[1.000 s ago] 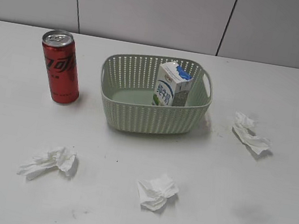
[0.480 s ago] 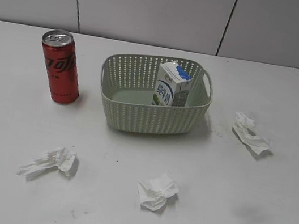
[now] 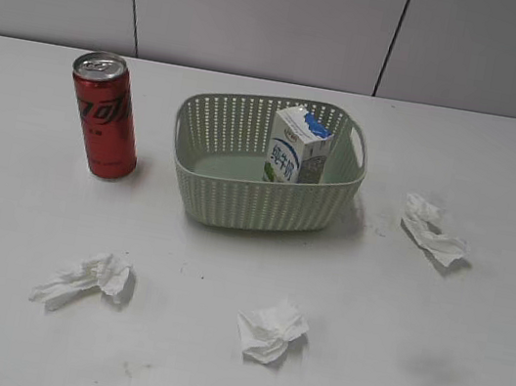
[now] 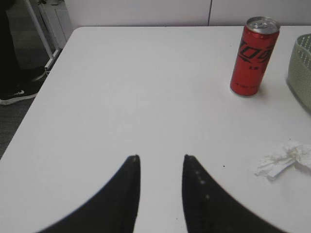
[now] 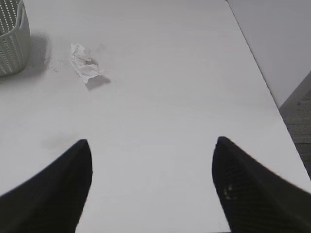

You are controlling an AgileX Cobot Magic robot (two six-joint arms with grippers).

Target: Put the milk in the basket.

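Note:
The milk (image 3: 298, 147), a small white carton with a blue top edge and blue characters, stands upright inside the pale green perforated basket (image 3: 261, 204), towards its right side. The basket's edge also shows in the left wrist view (image 4: 301, 73) and in the right wrist view (image 5: 10, 43). Neither gripper shows in the exterior view. My left gripper (image 4: 161, 156) is open and empty over bare table, left of the can. My right gripper (image 5: 153, 140) is wide open and empty over bare table, right of the basket.
A red soda can (image 3: 105, 115) stands left of the basket; it also shows in the left wrist view (image 4: 253, 56). Crumpled tissues lie at the front left (image 3: 85, 280), front middle (image 3: 270, 330) and right (image 3: 432, 232). The table's edges show in both wrist views.

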